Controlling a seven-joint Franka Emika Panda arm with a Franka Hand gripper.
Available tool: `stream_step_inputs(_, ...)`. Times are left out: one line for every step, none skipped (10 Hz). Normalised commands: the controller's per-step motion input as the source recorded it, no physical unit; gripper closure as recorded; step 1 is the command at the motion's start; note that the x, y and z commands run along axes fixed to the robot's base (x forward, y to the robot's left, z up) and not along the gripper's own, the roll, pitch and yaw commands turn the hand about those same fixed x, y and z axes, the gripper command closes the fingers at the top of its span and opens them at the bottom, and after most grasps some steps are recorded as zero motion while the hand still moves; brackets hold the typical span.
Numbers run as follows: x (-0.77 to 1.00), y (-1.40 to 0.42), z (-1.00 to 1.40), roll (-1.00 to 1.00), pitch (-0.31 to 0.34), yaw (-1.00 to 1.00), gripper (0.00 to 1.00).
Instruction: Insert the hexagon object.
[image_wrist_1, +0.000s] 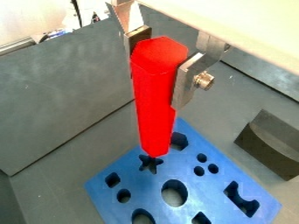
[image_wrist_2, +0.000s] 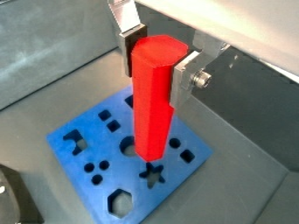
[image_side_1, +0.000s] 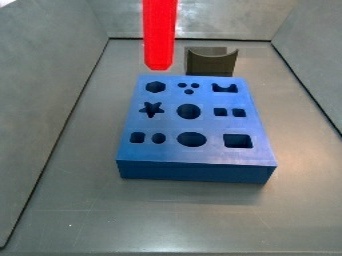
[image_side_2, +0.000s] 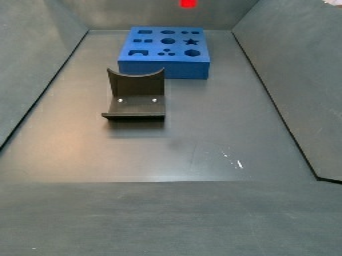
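Note:
The hexagon object, a long glossy red rod (image_wrist_1: 153, 96), hangs upright between the fingers of my gripper (image_wrist_1: 163, 57), which is shut on its upper end. Both wrist views show this grip; in the other one the gripper (image_wrist_2: 159, 57) holds the rod (image_wrist_2: 153, 101) the same way. The rod's lower end hovers above the blue block (image_wrist_1: 193, 194) with shaped holes, near its star hole (image_wrist_1: 149, 162). In a side view the rod (image_side_1: 159, 30) hangs over the block's (image_side_1: 195, 165) far left part, near a hexagonal hole (image_side_1: 160, 86). The gripper is out of that view.
A dark grey curved piece (image_side_1: 210, 60) stands just behind the block, and also shows in a side view (image_side_2: 135, 95) and a wrist view (image_wrist_1: 271, 140). Grey walls enclose the floor on all sides. The block (image_side_2: 167, 50) lies near one end wall.

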Motion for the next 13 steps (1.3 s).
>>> stream_step_inputs(-0.12,0.71,-0.35,-0.43,-0.107,0.00,1.00)
stream_step_inputs(-0.11,0.70,-0.30,-0.46,-0.120,0.00,1.00)
stream_step_inputs(-0.10,0.68,-0.27,-0.47,-0.131,0.00,1.00)
stream_step_inputs(-0.11,0.56,-0.19,-0.50,-0.164,-0.07,1.00)
stream_step_inputs(-0.18,0.30,-0.31,-0.42,-0.091,-0.34,1.00)
stream_step_inputs(-0.17,0.02,-0.39,-0.11,0.000,-0.83,1.00)
stream_step_inputs(-0.15,0.00,-0.33,0.00,0.020,-0.97,1.00)
stream_step_inputs(-0.15,0.00,-0.27,0.01,0.011,-1.00,1.00)
stream_step_inputs(-0.18,0.00,-0.21,0.05,0.001,-0.96,1.00)
stream_step_inputs(-0.24,0.12,-0.35,0.07,-0.057,-0.84,1.00)
stream_step_inputs(0.00,0.16,-0.27,0.00,-0.307,-0.76,1.00)
stream_step_inputs(0.01,0.21,-0.09,-0.06,-0.416,-0.64,1.00)
stream_step_inputs(0.00,0.23,-0.08,-0.02,-0.424,-0.62,1.00)
